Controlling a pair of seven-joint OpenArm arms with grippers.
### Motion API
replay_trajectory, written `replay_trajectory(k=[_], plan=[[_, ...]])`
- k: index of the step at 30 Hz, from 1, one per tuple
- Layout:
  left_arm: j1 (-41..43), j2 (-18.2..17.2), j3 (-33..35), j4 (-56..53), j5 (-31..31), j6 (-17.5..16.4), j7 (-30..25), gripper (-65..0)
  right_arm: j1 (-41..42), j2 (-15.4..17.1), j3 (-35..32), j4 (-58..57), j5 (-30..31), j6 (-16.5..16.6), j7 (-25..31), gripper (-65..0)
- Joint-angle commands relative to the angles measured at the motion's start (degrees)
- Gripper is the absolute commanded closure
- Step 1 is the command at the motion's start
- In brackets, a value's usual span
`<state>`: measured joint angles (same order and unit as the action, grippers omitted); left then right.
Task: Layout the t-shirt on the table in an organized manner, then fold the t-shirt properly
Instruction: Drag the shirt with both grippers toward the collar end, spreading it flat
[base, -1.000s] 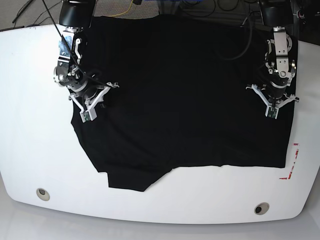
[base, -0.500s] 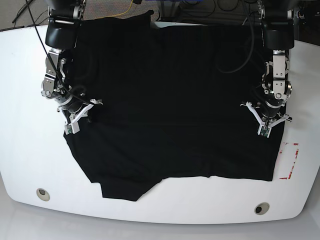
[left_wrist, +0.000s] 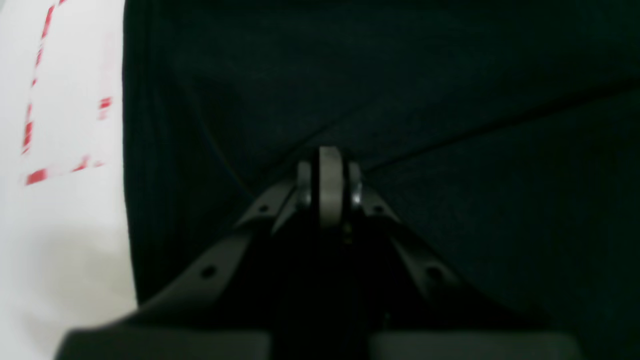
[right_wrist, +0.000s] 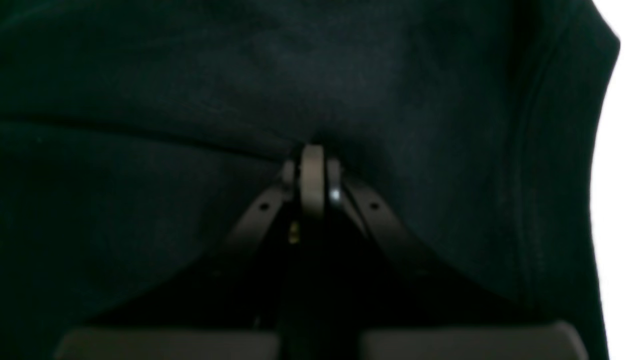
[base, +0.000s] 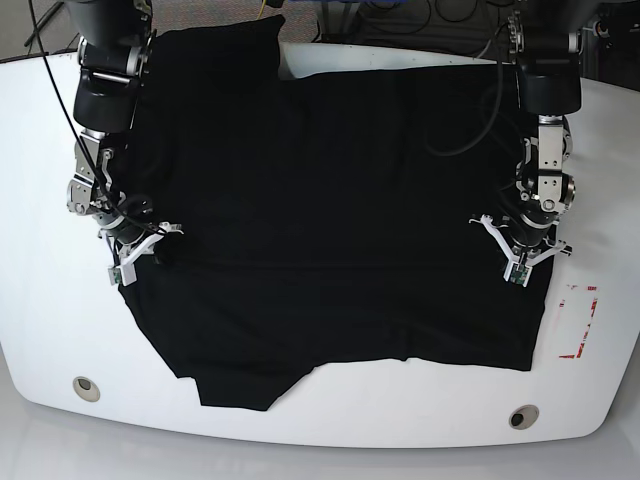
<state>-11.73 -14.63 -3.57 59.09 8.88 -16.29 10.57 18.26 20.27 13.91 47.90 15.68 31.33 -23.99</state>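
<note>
The table (base: 40, 200) under me is glossy white with rounded corners, and the shirt (base: 330, 200) covers most of its middle, black and plain, reaching from the far edge nearly to the near one. Two round holes sit near the front rim, one (base: 86, 388) toward my right side and one (base: 521, 418) toward my left. A red dashed rectangle (base: 578, 320) is marked on the bare white just beside the shirt's edge on my left side; my left wrist camera shows it too, blurred. Beyond the far edge I can see dark cables (base: 440, 20) and a yellow wire (base: 262, 8) on the floor, though that strip is too narrow to tell more of the room. My left gripper (base: 516, 272) is clenched on the shirt close to that red-marked edge, its jaws pressed together with a fold line of cloth running out from the tips. My right gripper (base: 120, 272) is likewise pinched tight on the shirt near the opposite side edge, cloth bunching at the tips. The shirt's near hem lies roughly straight, with one corner (base: 240, 390) hanging lower toward the front on my right side.
</note>
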Motion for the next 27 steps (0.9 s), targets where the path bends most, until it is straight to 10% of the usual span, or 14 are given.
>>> replay_trajectory(k=[1,22,27], plan=[[-0.7,-0.8,-0.1,0.9,0.5,0.5,0.7,0.0,0.3,1.3,-0.1,-0.3,-4.5,-3.2,-4.3,0.0],[2.5,-1.1,-0.1,18.8,0.3,0.5,1.1,0.0,-6.8,-2.0,2.9,32.9,-4.1,-3.2,-20.6,0.0],[5.1,-1.0,-0.1,23.3,0.3,0.5,1.3,0.0,-10.5,-4.2,4.3,42.1,-4.1,-3.2,-24.8,-9.6]])
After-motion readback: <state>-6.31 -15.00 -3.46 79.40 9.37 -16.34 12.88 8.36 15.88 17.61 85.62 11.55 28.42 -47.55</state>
